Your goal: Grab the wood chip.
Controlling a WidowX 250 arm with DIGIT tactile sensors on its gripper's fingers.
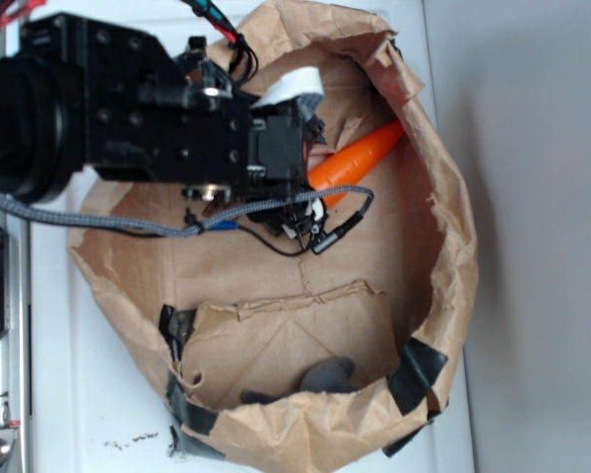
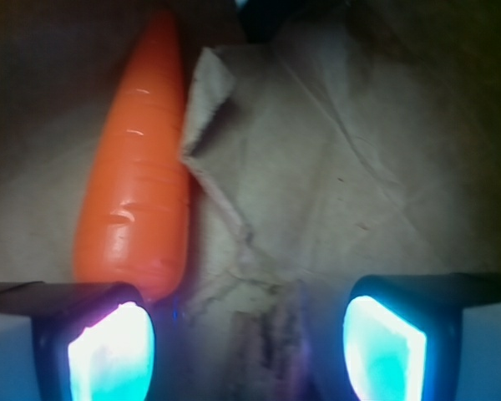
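The tool (image 2: 246, 342) hangs inside the paper bag (image 1: 443, 246) with its pads (image 2: 382, 347) spread wide, gripping nothing. Between them lies only creased brown paper. The carrot (image 2: 138, 167) lies just beside the left pad. A grey lump (image 1: 325, 374) sits at the bag's other end. The wood chip cannot be made out in either view.

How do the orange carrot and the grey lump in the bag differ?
The carrot is bright orange, the grey lump dull dark. The carrot is long and tapered, the lump rounded. The carrot lies beside the gripper, the lump far from it. Both sit inside the paper bag.
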